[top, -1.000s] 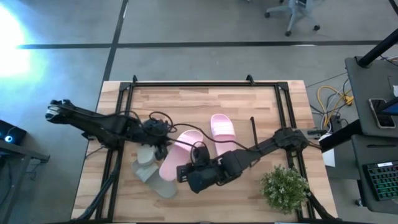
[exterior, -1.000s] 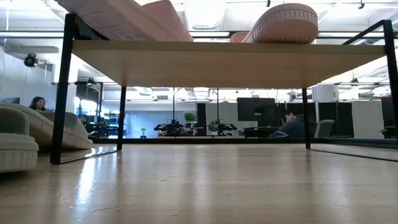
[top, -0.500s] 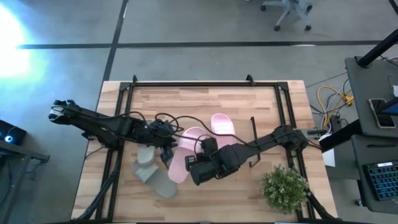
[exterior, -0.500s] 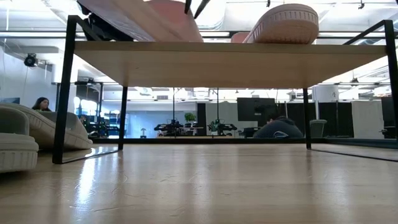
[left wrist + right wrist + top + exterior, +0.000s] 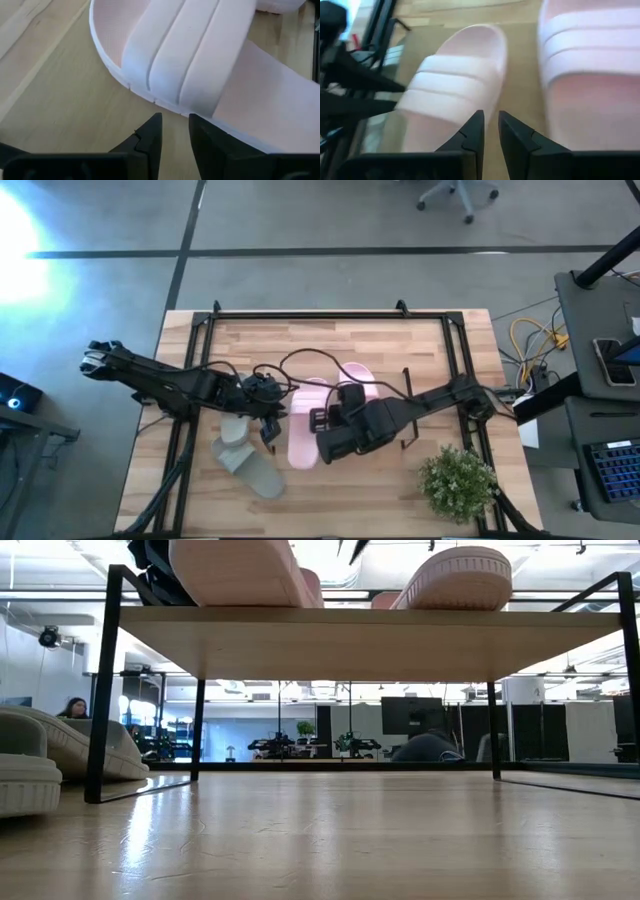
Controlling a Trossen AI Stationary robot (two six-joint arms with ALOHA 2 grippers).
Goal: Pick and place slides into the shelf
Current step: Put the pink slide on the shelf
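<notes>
One pale pink slide [image 5: 303, 438] lies flat on the shelf's wooden top [image 5: 350, 640], lengthwise beside the second pink slide [image 5: 357, 380]. In the low view, both pink slides [image 5: 240, 575] [image 5: 455, 578] rest sole-down on the plank. Two grey-green slides [image 5: 245, 460] lie on the table left of the shelf. My left gripper [image 5: 272, 420] is partly open, its tips at the near pink slide's left side [image 5: 175, 125]. My right gripper [image 5: 316, 420] is shut, over the gap between the pink slides [image 5: 491, 122], and raised above the plank [image 5: 348, 548]. My left gripper comes level from the table's left, and its partly open fingertips [image 5: 152, 131] stand at the side rim of the pink slide's sole [image 5: 167, 106]. I cannot tell whether they touch it. The slide lies flat on the shelf top.
A larger black tube frame [image 5: 330, 313] borders the table. A green bushy plant [image 5: 457, 483] stands at the near right corner. The grey-green slides [image 5: 60, 745] sit beside the shelf's left black leg [image 5: 100, 690]. Under the plank there is open table. People sit in the room beyond.
The near pink slide was slanted and tipped up. It has turned parallel to the other pink slide, shifted right and settled flat on the shelf top. My right gripper moved right and toward the far edge with it, then rose. My left gripper followed slightly right.
</notes>
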